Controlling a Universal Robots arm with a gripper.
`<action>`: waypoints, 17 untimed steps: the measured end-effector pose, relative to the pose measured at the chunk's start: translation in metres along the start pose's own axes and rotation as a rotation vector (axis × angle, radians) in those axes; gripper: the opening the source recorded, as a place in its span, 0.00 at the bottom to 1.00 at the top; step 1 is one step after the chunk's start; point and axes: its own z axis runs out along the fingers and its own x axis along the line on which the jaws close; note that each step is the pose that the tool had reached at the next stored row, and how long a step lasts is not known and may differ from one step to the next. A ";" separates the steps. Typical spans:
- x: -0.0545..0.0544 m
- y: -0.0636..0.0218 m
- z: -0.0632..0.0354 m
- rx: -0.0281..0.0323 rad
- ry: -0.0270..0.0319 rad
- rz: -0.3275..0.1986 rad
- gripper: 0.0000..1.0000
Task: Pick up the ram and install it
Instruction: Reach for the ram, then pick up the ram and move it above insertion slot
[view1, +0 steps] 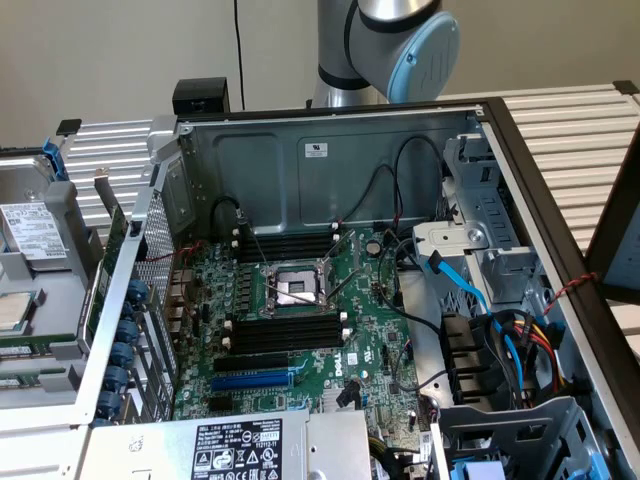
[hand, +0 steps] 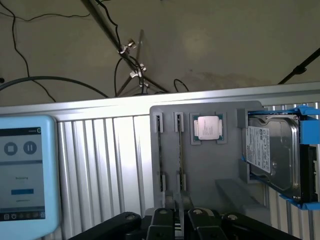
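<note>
Wrist view first: you are looking across a ribbed aluminium tabletop (hand: 110, 165) that ends in a plain rail (hand: 100, 106). Beyond it a pale floor carries loose black cables (hand: 30, 82) and the legs of a stand (hand: 132, 60). A grey holder (hand: 220, 170) rests on the ribs. The ram (hand: 179, 150) stands edge-on in one of the holder's two narrow slots, and a second stick (hand: 159, 150) fills the neighbouring slot. A processor (hand: 207, 127) sits just beside them, and a hard drive (hand: 272, 155) in a blue bracket (hand: 300, 111) takes the holder's far side. The gripper (hand: 180, 220) hangs in line with the ram's near end, possibly touching it, but you cannot tell whether it is spread or pinching. A tablet (hand: 25, 175) with a lit screen crowds the side opposite the drive.

Exterior view: the open computer case (view1: 330, 160) lies on the same ribbed surface, its steel walls rimming the motherboard (view1: 360, 300). Black memory slots (view1: 285, 332) flank the processor socket (view1: 295, 288), with wires (view1: 500, 330) close on the exterior view's right. The arm (view1: 400, 40) stands behind the case.
</note>
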 end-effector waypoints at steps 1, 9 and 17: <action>0.000 0.0000 0.0000 0.0000 0.0000 0.000 0.24; 0.000 0.0000 0.0000 0.0000 0.0000 0.000 0.24; 0.000 0.0000 0.0000 0.0000 0.0000 0.000 0.24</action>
